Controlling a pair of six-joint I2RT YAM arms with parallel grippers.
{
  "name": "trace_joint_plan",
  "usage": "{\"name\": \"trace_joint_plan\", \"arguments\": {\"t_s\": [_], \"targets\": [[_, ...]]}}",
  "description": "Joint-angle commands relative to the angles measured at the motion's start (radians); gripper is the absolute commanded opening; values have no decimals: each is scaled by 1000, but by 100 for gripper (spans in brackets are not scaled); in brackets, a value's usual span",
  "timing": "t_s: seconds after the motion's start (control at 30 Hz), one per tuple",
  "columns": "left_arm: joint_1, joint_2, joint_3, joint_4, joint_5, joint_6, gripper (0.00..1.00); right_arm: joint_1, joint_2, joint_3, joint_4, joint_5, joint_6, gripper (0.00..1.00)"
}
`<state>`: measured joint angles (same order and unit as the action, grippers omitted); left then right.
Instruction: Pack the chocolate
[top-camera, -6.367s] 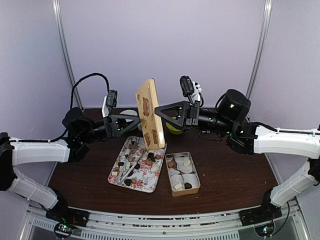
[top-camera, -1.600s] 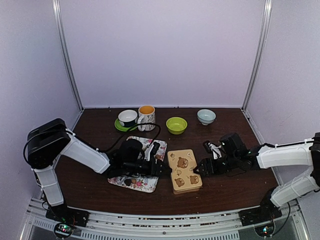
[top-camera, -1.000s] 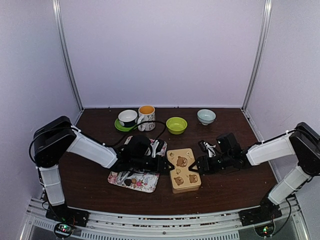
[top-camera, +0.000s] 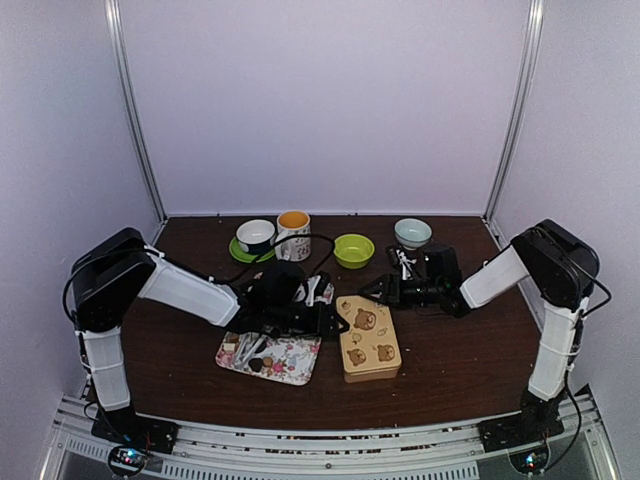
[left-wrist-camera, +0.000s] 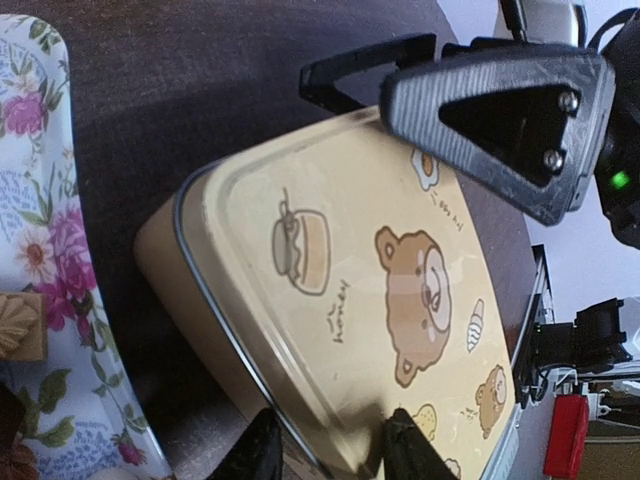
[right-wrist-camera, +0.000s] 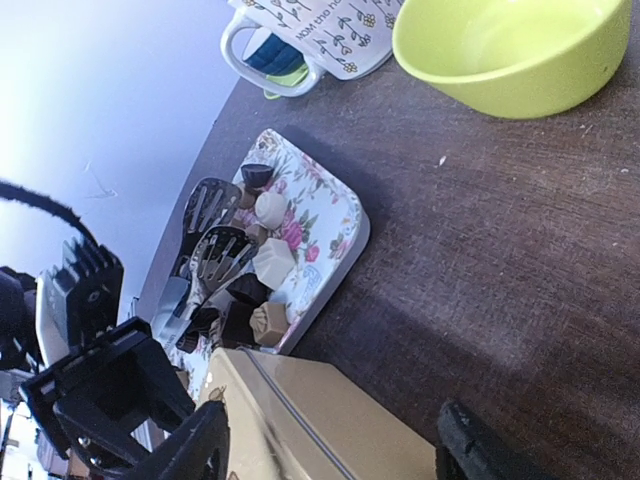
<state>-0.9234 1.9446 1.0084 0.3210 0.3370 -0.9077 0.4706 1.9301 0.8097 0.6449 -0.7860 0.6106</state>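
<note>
The chocolate (right-wrist-camera: 272, 262) lies as several small brown, dark and cream pieces on a floral tray (top-camera: 290, 362), and one light brown piece (left-wrist-camera: 16, 326) shows in the left wrist view. The tan bear tin (top-camera: 370, 345) stands shut beside the tray. My left gripper (top-camera: 335, 322) (left-wrist-camera: 335, 445) holds the tin's left rim, one finger on the lid and one at its side. My right gripper (top-camera: 372, 290) (right-wrist-camera: 330, 452) hovers at the tin's far end with its fingers wide apart and holds nothing.
Metal tongs (right-wrist-camera: 215, 230) rest on the tray among the pieces. Along the back stand a white cup on a green saucer (top-camera: 256, 237), a patterned mug (top-camera: 293, 235), a lime bowl (top-camera: 353, 250) and a pale bowl (top-camera: 413, 233).
The lid, held upright earlier, now sits on the tin. My right gripper has moved from the tin's right side to its far end. The left gripper has come down to the tin's left rim.
</note>
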Motion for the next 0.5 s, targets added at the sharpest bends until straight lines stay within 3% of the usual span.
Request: {"name": "trace_joint_plan", "arguments": {"t_s": [0.0,0.27,0.47], "targets": [[18,39,25,-24,-18,28,37,-3,-29,-116,167,-66,71,67],[19,67,62,-66,4,59,37,0,-150,-348,278,-43,143,51],[18,84,79,-73,19,58,37,0,-103,-412,404,-23,234,39]]}}
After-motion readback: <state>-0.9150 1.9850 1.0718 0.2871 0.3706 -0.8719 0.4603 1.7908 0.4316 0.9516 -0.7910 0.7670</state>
